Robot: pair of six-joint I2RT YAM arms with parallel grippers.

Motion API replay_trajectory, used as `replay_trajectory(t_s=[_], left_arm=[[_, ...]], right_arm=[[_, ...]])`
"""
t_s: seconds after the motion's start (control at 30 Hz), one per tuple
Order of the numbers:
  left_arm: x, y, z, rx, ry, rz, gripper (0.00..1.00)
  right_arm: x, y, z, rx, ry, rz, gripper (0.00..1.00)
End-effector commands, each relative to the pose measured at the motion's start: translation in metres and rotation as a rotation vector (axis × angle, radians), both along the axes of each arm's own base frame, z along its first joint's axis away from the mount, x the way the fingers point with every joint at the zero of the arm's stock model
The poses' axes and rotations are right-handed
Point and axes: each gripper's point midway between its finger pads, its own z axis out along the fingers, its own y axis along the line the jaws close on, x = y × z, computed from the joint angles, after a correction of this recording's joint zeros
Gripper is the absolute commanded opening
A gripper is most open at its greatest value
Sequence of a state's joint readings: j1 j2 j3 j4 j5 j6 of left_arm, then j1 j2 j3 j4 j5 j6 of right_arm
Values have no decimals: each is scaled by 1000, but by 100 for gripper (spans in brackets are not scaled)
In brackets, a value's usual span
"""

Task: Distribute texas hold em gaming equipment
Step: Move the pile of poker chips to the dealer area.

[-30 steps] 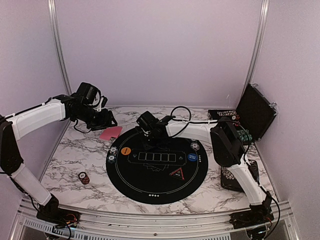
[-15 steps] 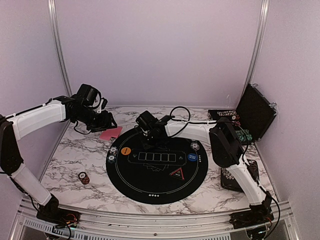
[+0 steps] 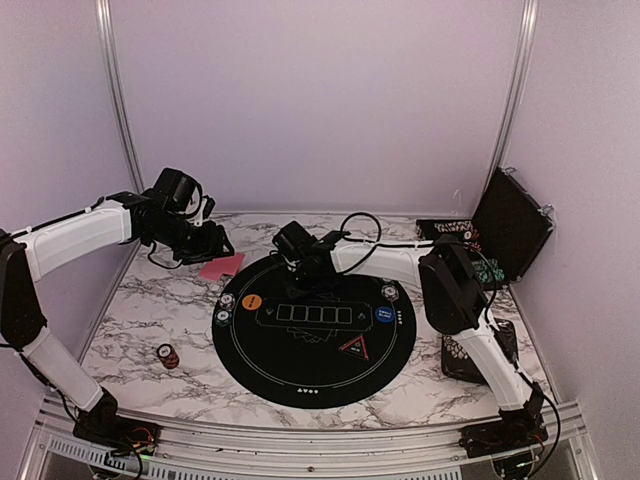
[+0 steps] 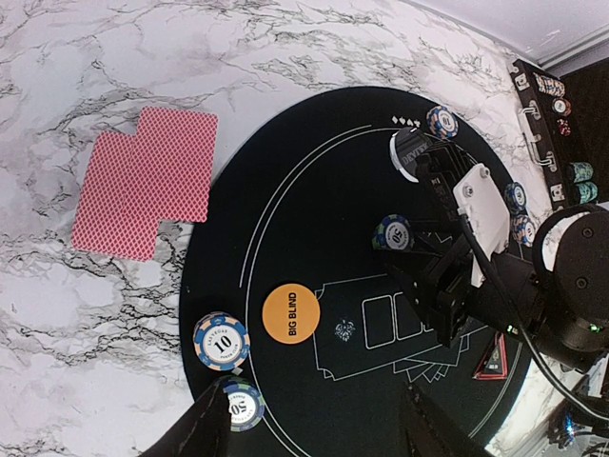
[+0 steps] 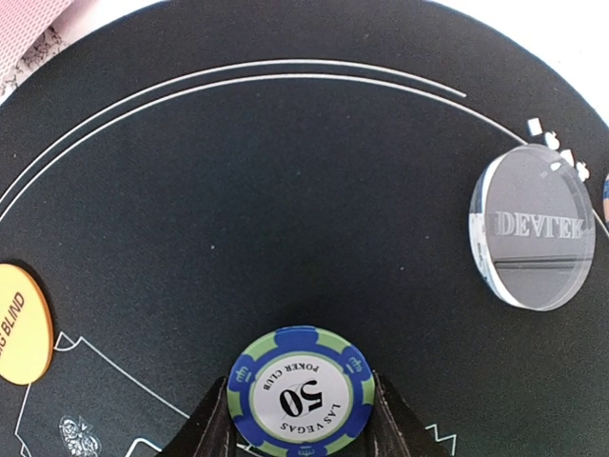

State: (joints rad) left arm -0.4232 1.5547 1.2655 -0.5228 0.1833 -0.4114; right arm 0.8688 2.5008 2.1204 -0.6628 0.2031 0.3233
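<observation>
**Visitor:** What sort of place are you working in?

**Me:** A white marble-patterned worktop point(image 3: 140, 310) with grey veins, boxed in by pale lilac walls. There are aluminium posts point(image 3: 118, 110) in the back corners. A round black mat point(image 3: 300, 375) with white lines covers the middle.

**Visitor:** What are your right fingers doing?

**Me:** My right fingers point(image 5: 211, 428) are down on the far part of the mat. They press against both edges of a blue-and-green 50 chip point(image 5: 300, 392) lying flat there. A clear dealer disc point(image 5: 533, 228) sits apart from it.

**Visitor:** And the left?

**Me:** My left fingers point(image 4: 202, 433) are spread with nothing between them, raised above the far-left worktop. Below them on the mat's left side I see the orange Big Blind button point(image 4: 290, 312). A 10 chip point(image 4: 221, 343) lies just beside it, and a second 50 chip point(image 4: 238, 409) next to that. Two pink-red-backed cards point(image 4: 143, 181) overlap face down on bare marble, just off the mat.

**Visitor:** Anything else?

**Me:** A blue button point(image 3: 384, 316) sits on the mat's right side, with a red-outlined triangle marker point(image 3: 355, 347) near it. A small chip stack point(image 3: 168, 355) stands alone front-left, and an open black case point(image 3: 512, 225) stands at the back right.
</observation>
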Motion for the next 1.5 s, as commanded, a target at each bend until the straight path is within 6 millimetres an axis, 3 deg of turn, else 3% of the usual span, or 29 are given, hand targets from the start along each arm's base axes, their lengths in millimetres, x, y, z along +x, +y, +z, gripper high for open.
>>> replay_trajectory(t_s=[0.0,0.37,0.53,1.1,1.47], left_arm=[[1,0,11,-20,-33,-3,62],[1,0,9,-19,-28,-3,62],[1,0,9,-20,-30,-2,61],[3,-2,7,-22,-22,-5,61],[3,-3,5,-25,-18,-7,61]], right_arm=[[9,-27,-15,-56,10,-69,34],[17,-16,-17,-46,-9,-30,34],[16,-23,-25,-77,1,-42,33],[2,-87,-22,-103,26,-165,33],[10,-133,-28,-109,40,-231,33]])
